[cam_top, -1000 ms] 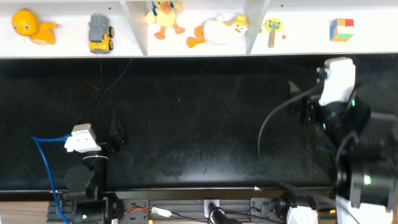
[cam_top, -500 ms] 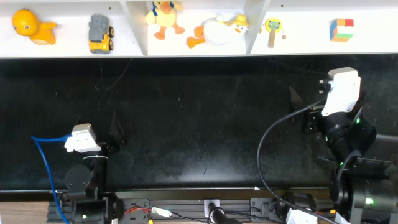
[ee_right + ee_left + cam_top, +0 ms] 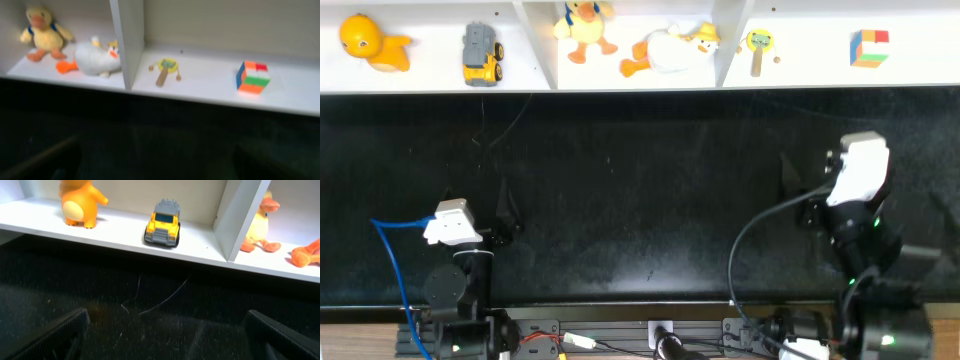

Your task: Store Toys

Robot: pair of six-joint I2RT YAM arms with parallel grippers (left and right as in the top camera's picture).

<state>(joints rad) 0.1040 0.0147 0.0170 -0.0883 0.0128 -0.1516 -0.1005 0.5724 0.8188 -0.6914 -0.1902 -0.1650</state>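
While the right hand (image 3: 160, 165) hangs seemingly open, a cube (image 3: 252, 77) sits shelved.

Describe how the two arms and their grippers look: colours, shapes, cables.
The left arm and right arm are black with rounded joints, each carrying a white boxy wrist module. The left gripper and right gripper have dark, tapered fingers. A blue cable loops beside the left arm; a black cable arcs beside the right arm, which shows small green lights.

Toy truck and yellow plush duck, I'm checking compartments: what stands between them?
A white shelf divider stands between the truck and the duck, seen in the left wrist view.
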